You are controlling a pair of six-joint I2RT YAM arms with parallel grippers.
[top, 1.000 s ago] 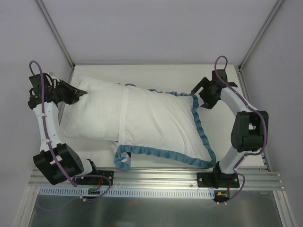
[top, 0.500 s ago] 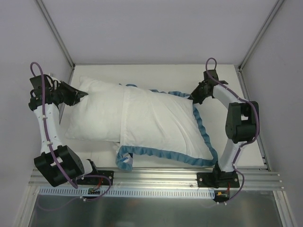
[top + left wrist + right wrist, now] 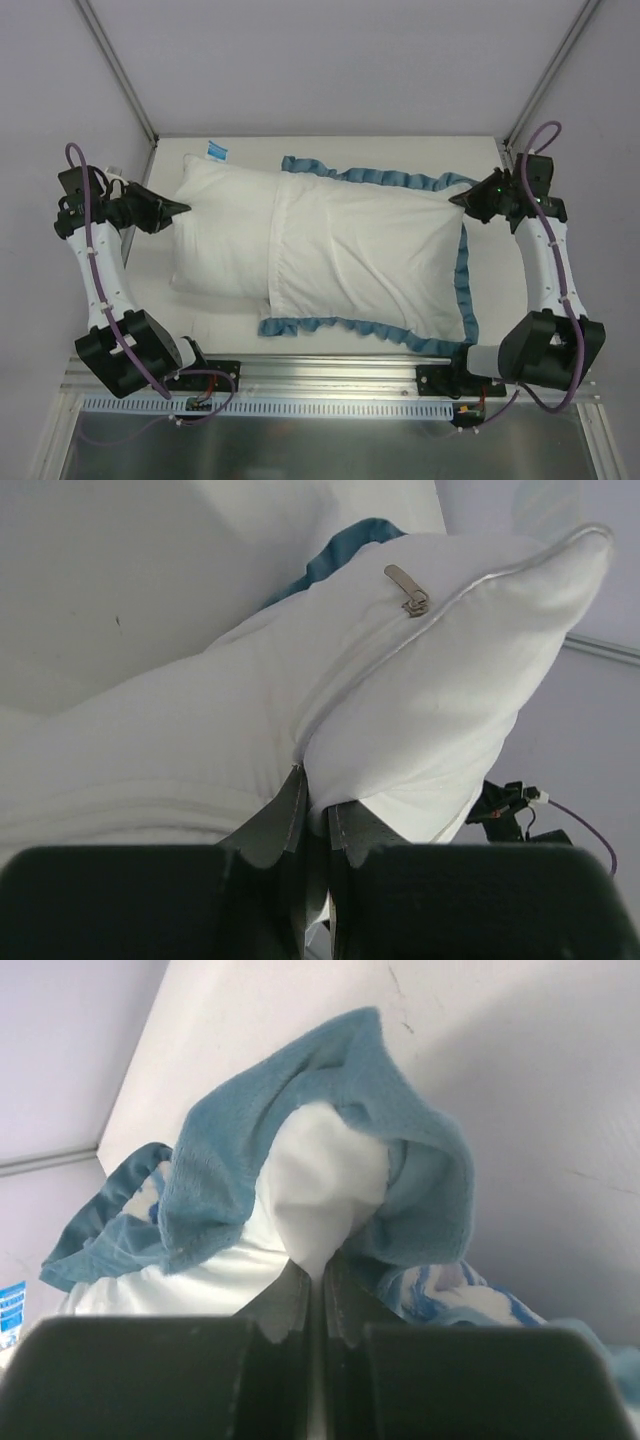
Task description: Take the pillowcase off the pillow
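The plain white pillow (image 3: 222,235) lies across the table, its left half bare. The pillowcase (image 3: 370,255) covers its right half, white inside showing and teal ruffle (image 3: 464,285) around the edges. My left gripper (image 3: 185,209) is shut on the pillow's left edge. In the left wrist view the gripper (image 3: 316,792) pinches white pillow (image 3: 430,690) fabric below a zipper pull (image 3: 407,588). My right gripper (image 3: 456,200) is shut on the pillowcase's far right corner. In the right wrist view the gripper (image 3: 321,1272) nips white pillowcase (image 3: 325,1175) cloth wrapped by ruffle (image 3: 215,1170).
A small blue-and-white label (image 3: 216,150) pokes out behind the pillow's far left corner. Enclosure walls stand close on the left, back and right of the white table (image 3: 400,150). A metal rail (image 3: 330,375) with both arm bases runs along the near edge.
The right gripper went from open to shut on the pillowcase's far corner, and its arm swung out to the right, stretching the cover. Pillow and cover straightened and shifted back. The left gripper kept its hold.
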